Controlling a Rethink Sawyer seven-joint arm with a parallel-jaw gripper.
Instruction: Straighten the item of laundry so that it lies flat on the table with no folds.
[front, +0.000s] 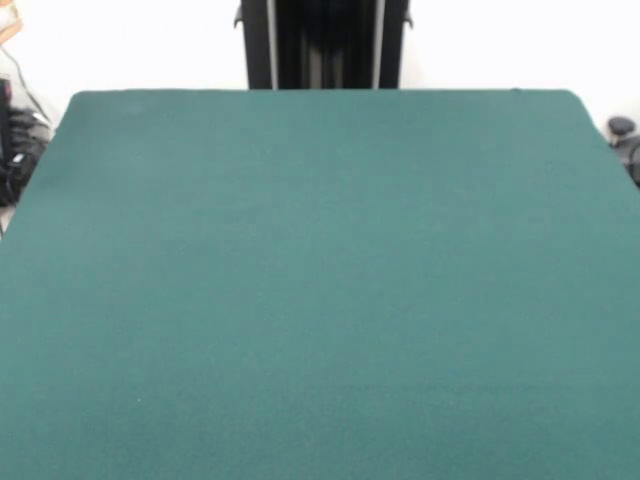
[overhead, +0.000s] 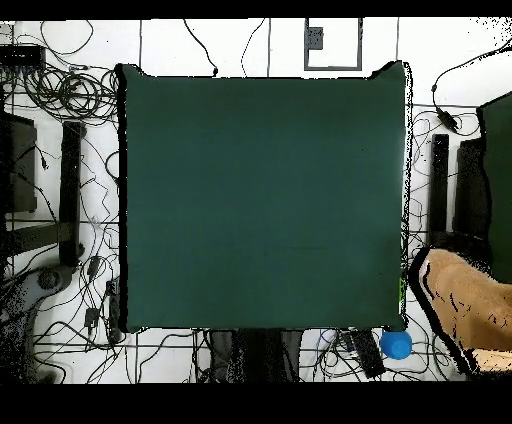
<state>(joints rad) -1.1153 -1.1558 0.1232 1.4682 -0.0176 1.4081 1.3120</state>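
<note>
The table (front: 320, 280) is covered in dark green cloth and nothing lies on it in the front view or in the overhead view (overhead: 262, 200). No towel lies on the table. In the overhead view a tan-orange shape (overhead: 465, 300) shows beyond the table's lower right corner. I cannot tell whether it is the towel or part of a person. The gripper and the arm show in neither view. Only the robot's black pedestal (front: 325, 45) stands at the table's far side.
A small blue ball (overhead: 396, 344) lies on the floor off the table's lower right corner. Cables and black gear (overhead: 70, 180) lie on the floor round the table. Dark objects stand past both side edges in the front view (front: 20, 140).
</note>
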